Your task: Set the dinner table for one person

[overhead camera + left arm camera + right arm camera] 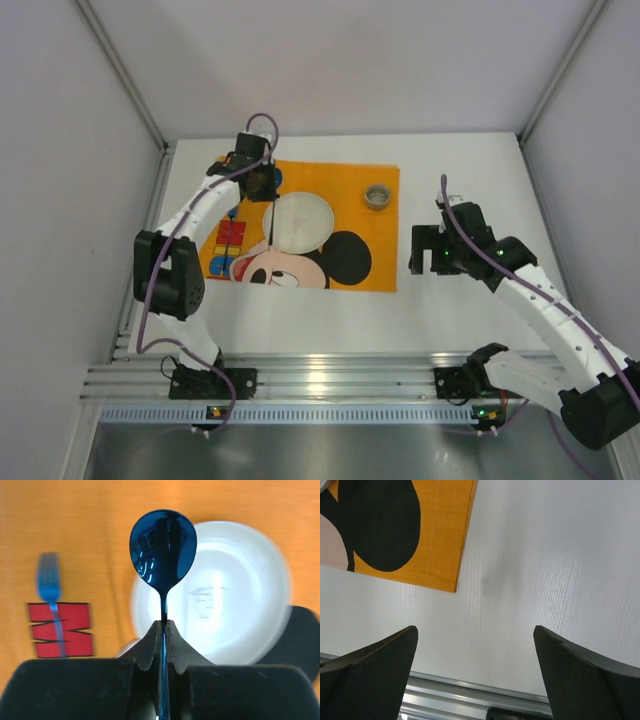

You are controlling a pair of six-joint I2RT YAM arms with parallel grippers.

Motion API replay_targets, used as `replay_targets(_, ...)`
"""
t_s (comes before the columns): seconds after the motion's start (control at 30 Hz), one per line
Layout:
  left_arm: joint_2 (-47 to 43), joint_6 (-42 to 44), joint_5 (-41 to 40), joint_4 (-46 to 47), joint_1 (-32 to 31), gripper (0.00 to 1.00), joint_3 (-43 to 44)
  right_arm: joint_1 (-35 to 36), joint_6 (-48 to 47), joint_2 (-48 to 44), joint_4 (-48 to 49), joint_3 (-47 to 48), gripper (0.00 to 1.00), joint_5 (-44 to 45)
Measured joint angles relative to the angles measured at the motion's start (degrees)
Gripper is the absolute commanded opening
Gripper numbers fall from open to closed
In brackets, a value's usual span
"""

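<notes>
My left gripper [164, 625] is shut on the thin handle of a shiny blue spoon [163, 550], whose bowl points away over the left edge of a white plate [240, 595]. The plate [297, 222] lies on the orange cartoon-mouse placemat [380, 270] on the white dinner table [460, 170]. A blue fork [50, 585] lies on the placemat left of the plate. In the top view my left gripper [258, 182] hovers at the plate's far left. My right gripper [425, 250] is open and empty over bare table right of the placemat; its fingertips [395, 645] stand wide apart.
A small grey cup [377, 196] stands on the placemat's far right corner. An aluminium rail [320, 375] runs along the table's near edge and also shows in the right wrist view [470, 690]. Grey walls close the table in at left, right and back.
</notes>
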Motion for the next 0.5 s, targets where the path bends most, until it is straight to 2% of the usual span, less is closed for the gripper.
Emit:
replay_targets(0.13, -2.7, -6.0, 0.6, 2.2, -10.9, 0.00, 0.0, -0.1, 0.1, 0.0, -0.2, 0.8, 1.00, 0.0)
replay_targets(0.3, 2.3, -15.1, 2.1, 7.2, -25.4, 0.00, 0.1, -0.3, 0.8, 0.0, -0.2, 2.2, 1.00, -0.3)
replay_targets(0.4, 7.8, -19.8, 1.5, 8.9, -29.6, 0.00, 0.4, -0.3, 1.3, -0.7, -0.6, 2.3, 1.00, -0.6)
replay_targets(0.5, 12.7, -23.5, -0.8, 9.0, -30.4, 0.00, 1.9, -0.4, 1.8, -2.9, -1.8, 2.3, 1.00, -0.6)
